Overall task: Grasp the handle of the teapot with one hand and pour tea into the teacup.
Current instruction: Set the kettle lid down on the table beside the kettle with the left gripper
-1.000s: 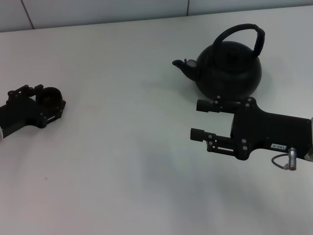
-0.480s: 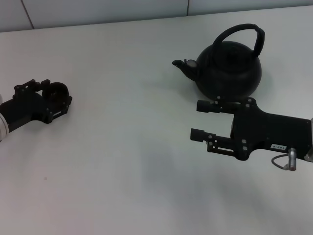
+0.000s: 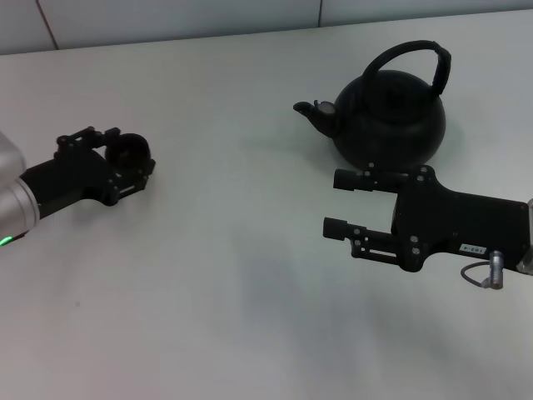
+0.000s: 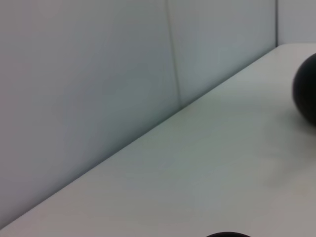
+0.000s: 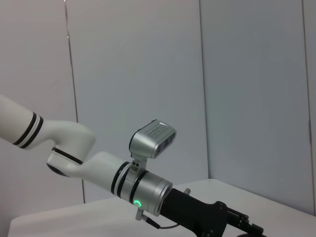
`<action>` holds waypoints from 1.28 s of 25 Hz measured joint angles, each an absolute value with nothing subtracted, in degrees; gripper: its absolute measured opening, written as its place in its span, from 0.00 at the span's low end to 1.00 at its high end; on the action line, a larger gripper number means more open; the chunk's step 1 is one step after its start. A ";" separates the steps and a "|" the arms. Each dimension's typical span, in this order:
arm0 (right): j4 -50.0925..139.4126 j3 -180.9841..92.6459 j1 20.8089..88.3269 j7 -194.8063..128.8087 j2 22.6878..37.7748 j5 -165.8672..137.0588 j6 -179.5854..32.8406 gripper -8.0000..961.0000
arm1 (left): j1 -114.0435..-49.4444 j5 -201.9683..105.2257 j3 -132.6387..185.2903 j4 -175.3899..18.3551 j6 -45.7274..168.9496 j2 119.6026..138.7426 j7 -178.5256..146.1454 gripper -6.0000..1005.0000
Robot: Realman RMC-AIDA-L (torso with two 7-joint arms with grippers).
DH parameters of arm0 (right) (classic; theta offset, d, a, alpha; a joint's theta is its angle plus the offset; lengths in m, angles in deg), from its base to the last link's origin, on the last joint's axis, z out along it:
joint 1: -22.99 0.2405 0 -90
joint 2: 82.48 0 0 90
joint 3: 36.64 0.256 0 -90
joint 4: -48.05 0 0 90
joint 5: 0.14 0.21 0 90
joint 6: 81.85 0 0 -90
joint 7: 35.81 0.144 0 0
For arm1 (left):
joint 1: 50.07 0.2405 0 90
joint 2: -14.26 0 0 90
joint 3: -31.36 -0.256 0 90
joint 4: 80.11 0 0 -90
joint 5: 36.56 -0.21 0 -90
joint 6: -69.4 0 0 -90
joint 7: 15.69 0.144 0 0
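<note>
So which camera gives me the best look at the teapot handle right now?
The head view: the handle shows whole, arching over the teapot, nothing touching it. The left wrist view catches only a dark rounded edge, probably the pot's body, with no handle in frame. The right wrist view shows none of it.

Head camera overlooks table [image 3: 250,292] (wrists face walls).
</note>
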State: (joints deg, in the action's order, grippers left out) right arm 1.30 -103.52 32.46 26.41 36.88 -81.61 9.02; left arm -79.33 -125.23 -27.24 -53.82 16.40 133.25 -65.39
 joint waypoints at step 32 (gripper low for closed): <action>0.95 -103.52 32.24 26.32 36.61 -81.81 9.80 0.64 | -80.92 -116.11 -43.87 -54.45 14.83 133.35 -66.32 0.69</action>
State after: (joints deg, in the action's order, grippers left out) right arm 0.95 -103.52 32.24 26.32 36.61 -81.81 9.80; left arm -80.92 -116.11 -43.87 -54.45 14.83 133.35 -66.32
